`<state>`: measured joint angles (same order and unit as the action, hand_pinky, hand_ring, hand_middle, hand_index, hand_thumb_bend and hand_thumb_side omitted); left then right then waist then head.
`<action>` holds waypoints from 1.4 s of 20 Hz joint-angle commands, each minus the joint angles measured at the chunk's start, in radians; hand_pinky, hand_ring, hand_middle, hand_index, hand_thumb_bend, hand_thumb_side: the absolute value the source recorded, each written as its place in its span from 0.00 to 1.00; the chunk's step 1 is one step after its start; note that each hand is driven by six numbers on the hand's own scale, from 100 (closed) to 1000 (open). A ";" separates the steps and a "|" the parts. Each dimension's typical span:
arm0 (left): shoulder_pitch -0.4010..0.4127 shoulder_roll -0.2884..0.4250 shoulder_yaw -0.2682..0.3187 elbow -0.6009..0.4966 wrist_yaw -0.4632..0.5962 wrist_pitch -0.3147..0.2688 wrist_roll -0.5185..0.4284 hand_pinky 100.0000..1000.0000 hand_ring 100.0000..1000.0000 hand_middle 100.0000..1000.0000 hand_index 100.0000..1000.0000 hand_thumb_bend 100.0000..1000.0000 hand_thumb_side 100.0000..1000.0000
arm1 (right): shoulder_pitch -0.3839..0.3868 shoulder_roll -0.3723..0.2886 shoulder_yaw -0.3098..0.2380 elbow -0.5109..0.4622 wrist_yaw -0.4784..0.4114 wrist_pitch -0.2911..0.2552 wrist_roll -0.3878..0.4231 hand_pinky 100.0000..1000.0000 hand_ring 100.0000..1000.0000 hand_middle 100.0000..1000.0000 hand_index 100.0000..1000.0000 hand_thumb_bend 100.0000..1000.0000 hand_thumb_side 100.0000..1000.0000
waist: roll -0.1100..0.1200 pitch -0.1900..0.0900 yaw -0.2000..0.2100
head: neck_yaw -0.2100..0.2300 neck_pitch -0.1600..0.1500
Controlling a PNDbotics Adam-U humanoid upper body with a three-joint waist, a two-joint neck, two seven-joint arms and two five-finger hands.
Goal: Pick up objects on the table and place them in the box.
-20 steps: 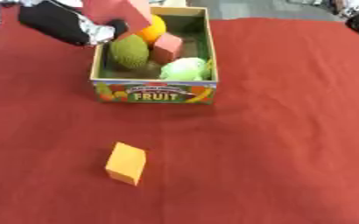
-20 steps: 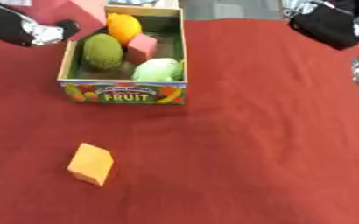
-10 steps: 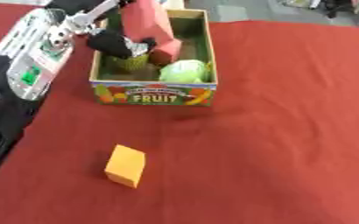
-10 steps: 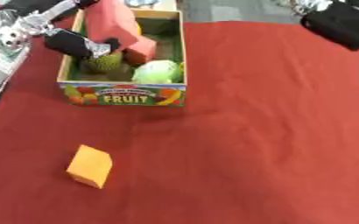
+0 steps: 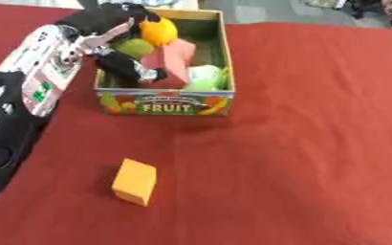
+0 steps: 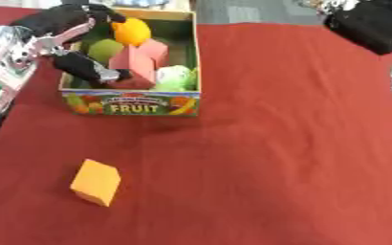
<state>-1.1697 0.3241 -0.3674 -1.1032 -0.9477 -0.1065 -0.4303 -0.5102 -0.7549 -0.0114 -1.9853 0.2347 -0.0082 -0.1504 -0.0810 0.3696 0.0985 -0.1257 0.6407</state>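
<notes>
Left eye view: the left hand [image 5: 120, 64] reaches over the left wall of the box [image 5: 168, 103], which stands just left of centre at the far side of the red-covered bench [image 5: 316, 143]. Its dark fingers are spread wide, one at the near side of a pink block [image 5: 170, 64] that stands tilted inside the box, the others up by the orange fruit; the block is not pinched. Behind the block lie a green round fruit [image 5: 135, 47] and an orange fruit [image 5: 158, 30] at the far end, and a pale green item [image 5: 206, 76] sits at the box's near right corner. The front wall carries the word FRUIT. An orange block [image 5: 135, 181] lies on the bench near the camera, well apart from the box, to its near left.

Right eye view: the same layout shows shifted leftward. The right hand [image 6: 366, 26] appears as a dark shape at the far right corner, above the bench and well away from the box; its fingers cannot be told as wide or narrow.
</notes>
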 commanded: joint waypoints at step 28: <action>0.331 0.497 -0.061 -0.897 0.468 0.102 -0.049 0.87 0.84 0.76 0.86 0.38 0.63 | 0.048 -0.045 -0.040 -0.015 0.011 0.011 -0.038 0.83 0.81 0.71 0.85 0.00 0.48 | 0.017 -0.016 0.043 | -0.077 0.018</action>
<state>-0.8293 0.7766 -0.4212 -1.9813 -0.4895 0.0176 -0.4802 -0.4564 -0.7620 -0.0364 -1.9853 0.2402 0.0027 -0.1837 -0.0805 0.3696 0.1422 -0.1974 0.6577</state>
